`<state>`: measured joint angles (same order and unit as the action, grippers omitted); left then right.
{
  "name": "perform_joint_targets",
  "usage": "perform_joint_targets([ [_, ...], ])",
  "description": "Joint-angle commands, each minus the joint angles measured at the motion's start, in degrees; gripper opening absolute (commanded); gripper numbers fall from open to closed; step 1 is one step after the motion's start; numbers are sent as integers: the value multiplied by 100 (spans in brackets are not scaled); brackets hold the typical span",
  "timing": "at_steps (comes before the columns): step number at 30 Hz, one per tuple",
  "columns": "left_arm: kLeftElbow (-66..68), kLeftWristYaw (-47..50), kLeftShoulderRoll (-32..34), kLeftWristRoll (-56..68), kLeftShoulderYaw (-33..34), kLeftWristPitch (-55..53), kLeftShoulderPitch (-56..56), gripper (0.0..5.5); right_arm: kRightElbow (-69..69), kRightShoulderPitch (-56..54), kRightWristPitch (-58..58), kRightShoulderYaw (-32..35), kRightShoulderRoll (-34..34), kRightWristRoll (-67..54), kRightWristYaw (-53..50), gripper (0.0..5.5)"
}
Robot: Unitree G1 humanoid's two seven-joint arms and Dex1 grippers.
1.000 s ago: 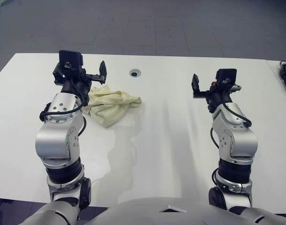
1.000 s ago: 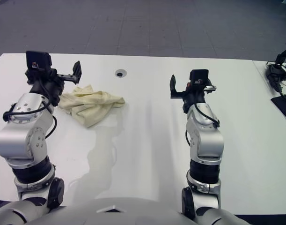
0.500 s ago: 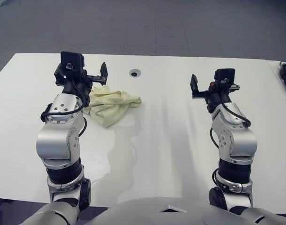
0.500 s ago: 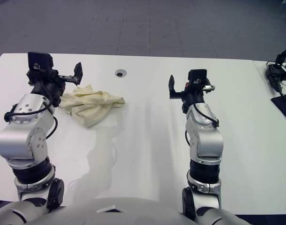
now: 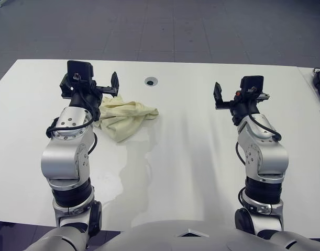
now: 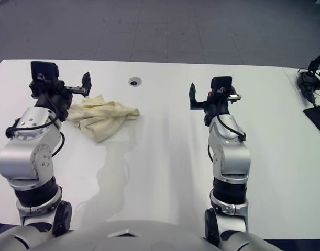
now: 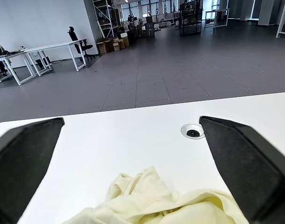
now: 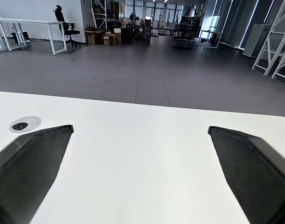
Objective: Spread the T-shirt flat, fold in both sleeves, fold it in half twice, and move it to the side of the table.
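The pale yellow T-shirt (image 5: 124,114) lies crumpled in a heap on the white table (image 5: 191,157), at the far left. My left gripper (image 5: 90,86) hovers well above the heap, near its left side, open, with nothing between its fingers. In the left wrist view the T-shirt (image 7: 165,205) sits below the open left gripper (image 7: 131,120). My right gripper (image 5: 241,97) is held above bare table at the far right, open and empty, well apart from the cloth. The right wrist view has the right gripper (image 8: 140,127) over plain tabletop.
A round cable grommet (image 5: 151,81) is set into the table just beyond the T-shirt. Black cables and gear (image 6: 310,79) lie on a neighbouring surface at the right edge. Bare tabletop stretches between the arms and toward the front edge.
My left gripper has dipped slightly toward the T-shirt. The right arm and the cloth have stayed where they were.
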<state>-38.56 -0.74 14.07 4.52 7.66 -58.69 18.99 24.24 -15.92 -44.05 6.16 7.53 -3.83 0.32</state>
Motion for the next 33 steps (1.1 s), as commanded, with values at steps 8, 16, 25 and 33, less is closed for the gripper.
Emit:
perform_joint_targets([
  [8, 65, -17, 1, -19, 17, 81, 2, 538, 16, -71, 17, -40, 10, 22, -19, 540],
  [16, 43, -50, 32, -5, 22, 59, 7, 538, 74, -23, -5, -51, -23, 17, -48, 540],
  [25, 54, -57, 33, -9, 3, 55, 30, 538, 79, -1, 10, -51, -30, 11, -64, 540],
  [33, 61, -54, 20, -25, 9, 71, 9, 538, 64, -11, 15, -67, -25, 4, -49, 540],
])
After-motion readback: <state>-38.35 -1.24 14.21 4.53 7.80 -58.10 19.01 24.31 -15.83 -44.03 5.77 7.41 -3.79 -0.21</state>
